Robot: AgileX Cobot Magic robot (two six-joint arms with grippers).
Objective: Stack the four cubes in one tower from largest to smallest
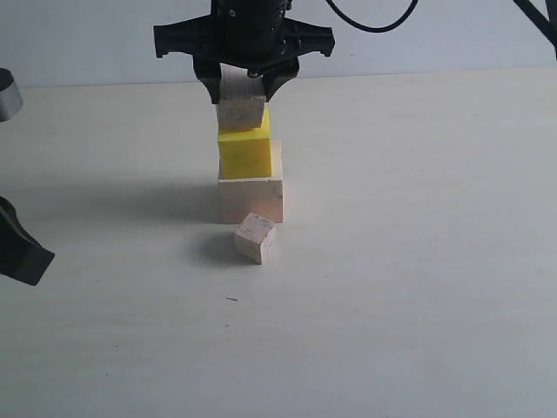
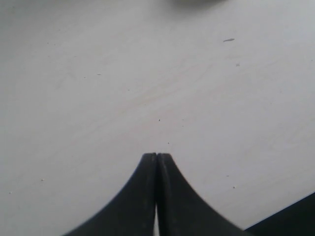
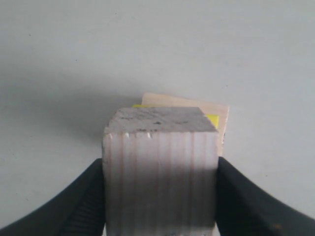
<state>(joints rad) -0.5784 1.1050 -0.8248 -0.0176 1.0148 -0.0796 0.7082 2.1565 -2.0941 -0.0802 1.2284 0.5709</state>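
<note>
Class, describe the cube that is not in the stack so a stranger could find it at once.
Find the stack in the middle of the table: a yellow cube on a big pale wooden cube. On the camera's side of that base lies the smallest cube. It alone is outside the stack, and it is turned cornerwise.

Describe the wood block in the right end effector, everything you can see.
The wood block is a pale cube with striped, layered grain on its side and a greyish, scuffed end face. It sits upright, clamped between the black fingers of the right end effector, one on each side. It is directly over the yellow block and looks slightly narrower than it. Their faces appear to meet, though full contact cannot be confirmed.
</note>
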